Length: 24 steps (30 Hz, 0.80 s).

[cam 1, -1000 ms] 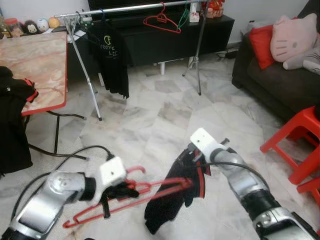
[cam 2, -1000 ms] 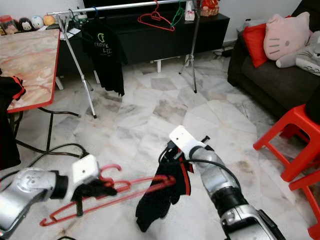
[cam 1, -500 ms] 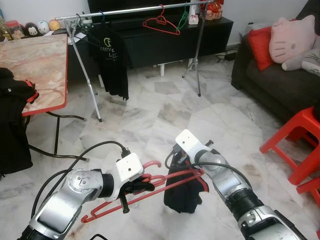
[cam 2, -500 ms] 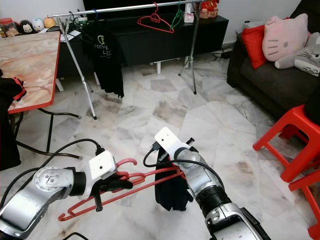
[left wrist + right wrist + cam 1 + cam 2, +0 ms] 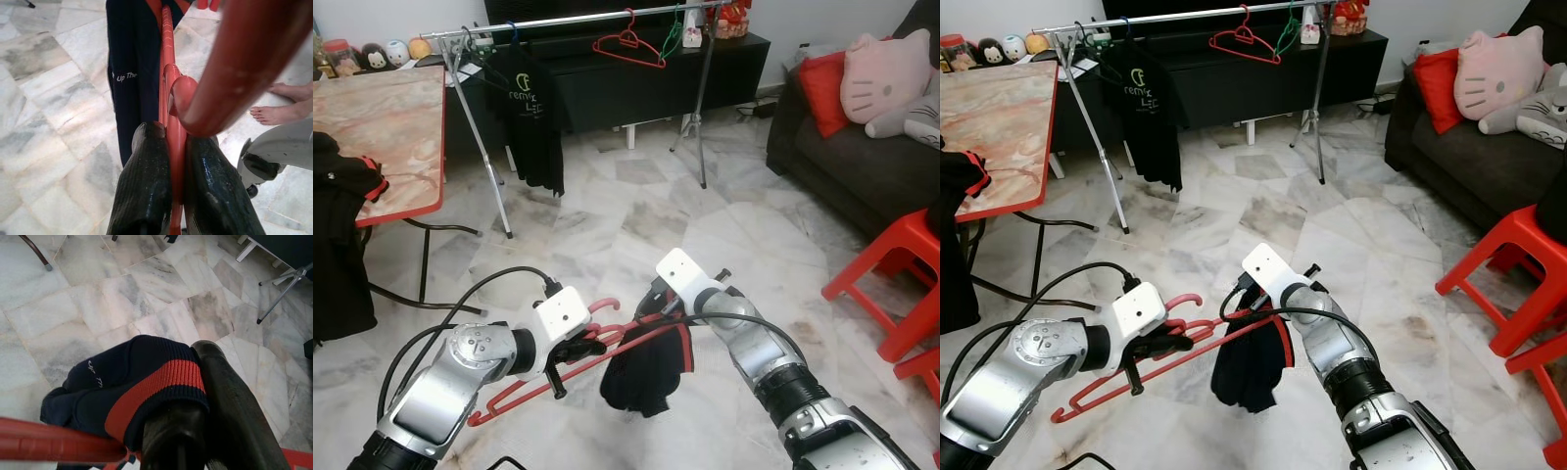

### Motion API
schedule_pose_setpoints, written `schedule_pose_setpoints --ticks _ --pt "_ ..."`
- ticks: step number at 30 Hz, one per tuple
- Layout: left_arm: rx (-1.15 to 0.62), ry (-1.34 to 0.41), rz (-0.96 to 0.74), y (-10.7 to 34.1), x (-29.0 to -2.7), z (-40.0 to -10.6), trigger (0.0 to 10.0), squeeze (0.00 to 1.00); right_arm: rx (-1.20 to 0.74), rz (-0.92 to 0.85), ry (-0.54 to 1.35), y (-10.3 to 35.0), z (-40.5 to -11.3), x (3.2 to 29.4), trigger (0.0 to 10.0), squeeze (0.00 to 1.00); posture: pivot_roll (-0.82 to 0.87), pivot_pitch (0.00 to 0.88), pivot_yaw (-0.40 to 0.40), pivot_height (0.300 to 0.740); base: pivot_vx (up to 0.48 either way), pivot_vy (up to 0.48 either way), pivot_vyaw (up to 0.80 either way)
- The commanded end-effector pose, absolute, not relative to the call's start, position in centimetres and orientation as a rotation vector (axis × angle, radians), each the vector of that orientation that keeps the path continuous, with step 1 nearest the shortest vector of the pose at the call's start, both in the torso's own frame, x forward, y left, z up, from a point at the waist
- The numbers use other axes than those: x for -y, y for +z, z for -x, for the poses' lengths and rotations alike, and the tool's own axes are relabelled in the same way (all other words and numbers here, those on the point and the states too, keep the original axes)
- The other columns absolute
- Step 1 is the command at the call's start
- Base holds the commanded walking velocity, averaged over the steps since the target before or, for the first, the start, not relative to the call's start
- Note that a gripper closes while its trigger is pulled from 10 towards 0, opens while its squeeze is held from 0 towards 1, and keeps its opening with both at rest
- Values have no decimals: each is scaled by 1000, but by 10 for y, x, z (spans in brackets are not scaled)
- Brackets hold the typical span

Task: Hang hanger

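Observation:
A red plastic hanger (image 5: 509,399) is held slanting low over the marble floor. My left gripper (image 5: 576,351) is shut on it just below its hook, and the fingers (image 5: 146,181) pinch the red bar (image 5: 168,98). A dark navy garment (image 5: 641,372) with a red stripe hangs bunched beside the hanger's far arm. My right gripper (image 5: 658,311) is shut on its ribbed collar (image 5: 146,387), right above the hanger bar (image 5: 49,440). The metal clothes rack (image 5: 568,18) stands far ahead across the room.
The rack carries a black T-shirt (image 5: 533,113), a red hanger (image 5: 628,44) and a green one (image 5: 674,34). A red-edged table (image 5: 382,127) with dark clothes (image 5: 337,245) stands left. A sofa (image 5: 862,166) and red stool (image 5: 901,274) stand right. A person's bare foot (image 5: 274,110) is nearby.
Both grippers have come closer together. The hanger's arm is still outside the garment, which still hangs below the right gripper.

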<state>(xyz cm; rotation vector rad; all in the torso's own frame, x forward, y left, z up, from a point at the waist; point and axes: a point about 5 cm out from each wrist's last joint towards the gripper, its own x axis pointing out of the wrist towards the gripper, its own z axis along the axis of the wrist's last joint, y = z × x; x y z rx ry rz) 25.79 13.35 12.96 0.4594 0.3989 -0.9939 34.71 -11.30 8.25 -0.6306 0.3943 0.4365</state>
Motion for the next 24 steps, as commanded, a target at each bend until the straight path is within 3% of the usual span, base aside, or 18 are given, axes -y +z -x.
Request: schedule_pose_setpoints --ticks 1,7,24 --pt "-400 -940 -494 134 -141 -263 10000 0 -357 631 446 91 -351 108 10000 0 40 0 -38 740 0 0 0" --pt "-396 -855 -495 134 -145 -269 10000 0 -367 633 444 90 -350 108 10000 0 42 0 -35 740 0 0 0" --pt "-378 -855 -450 136 -129 -268 10000 0 -368 681 431 95 -351 105 10000 0 44 0 -39 740 0 0 0"
